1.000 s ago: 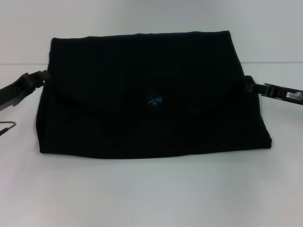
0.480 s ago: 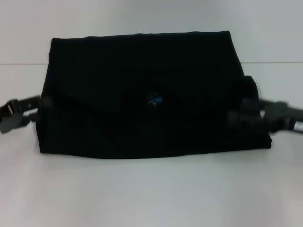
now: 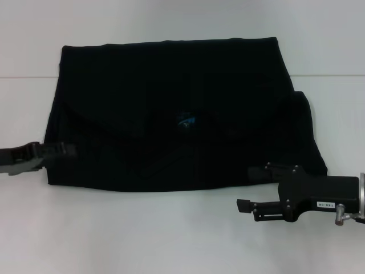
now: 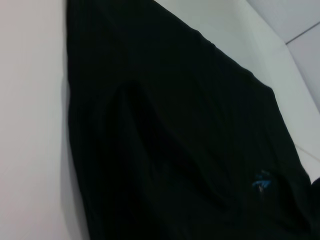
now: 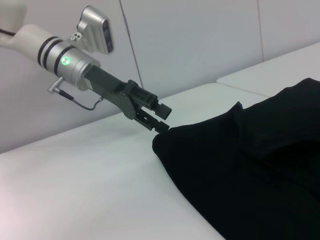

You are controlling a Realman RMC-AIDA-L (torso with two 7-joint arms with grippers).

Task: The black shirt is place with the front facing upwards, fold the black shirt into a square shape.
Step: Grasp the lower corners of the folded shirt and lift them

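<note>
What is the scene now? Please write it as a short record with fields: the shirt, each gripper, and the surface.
shirt: the black shirt lies partly folded into a wide block, blue neck label showing near its middle
left gripper: left gripper low at the shirt's near left edge, fingers at the cloth
right gripper: right gripper at the shirt's near right corner, fingers apart, upper one over the hem, lower one over bare table
surface: white table

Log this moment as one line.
black shirt: partly folded, flat on table | left hand: at near-left corner | right hand: open, near-right corner
</note>
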